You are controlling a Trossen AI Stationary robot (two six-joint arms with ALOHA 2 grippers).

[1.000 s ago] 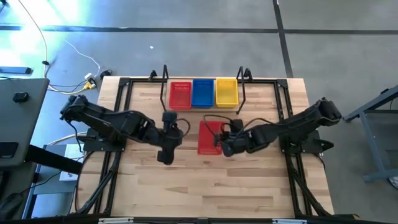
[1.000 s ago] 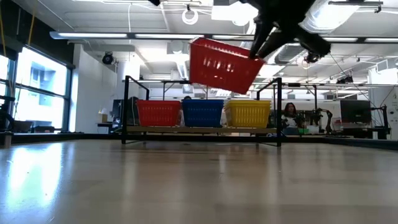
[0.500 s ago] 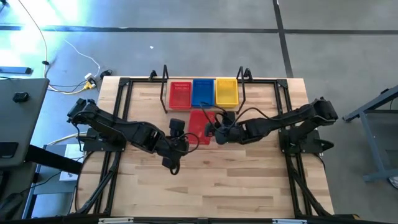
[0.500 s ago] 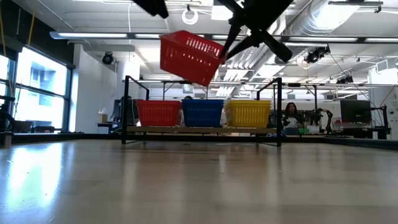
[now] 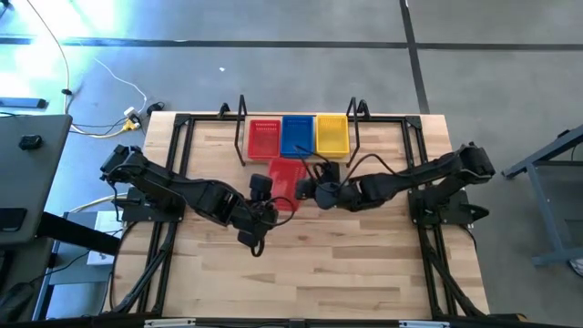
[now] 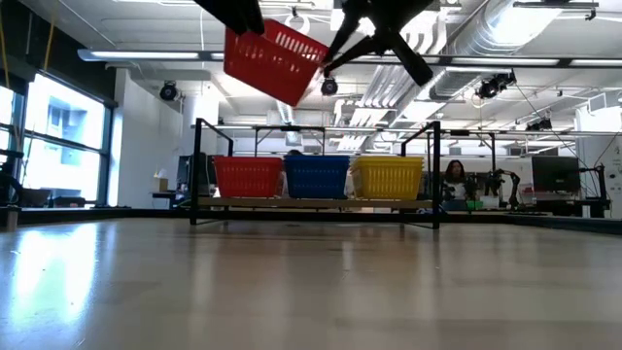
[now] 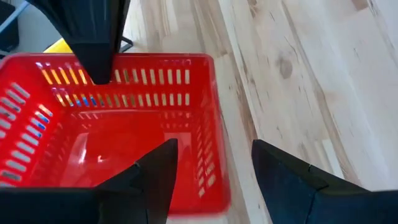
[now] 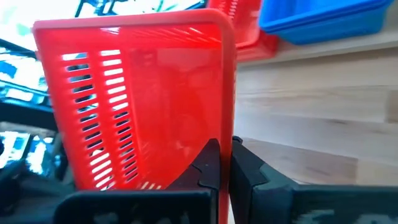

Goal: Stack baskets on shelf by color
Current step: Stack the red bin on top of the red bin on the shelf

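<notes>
shelf (image 5: 299,160): far middle of the table (image 5: 364,264)
three baskets (image 5: 299,136): side by side on the shelf
fourth basket (image 5: 288,177): raised, just near of the shelf's left part

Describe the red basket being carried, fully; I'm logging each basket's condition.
The carried red basket is glossy red plastic, rectangular, with slotted walls and a flat rim. It hangs tilted in the air, well above the table and in front of the shelf. The right gripper is shut on one wall. The left gripper is open, with one finger over the basket's inside and the other outside its wall.
</notes>
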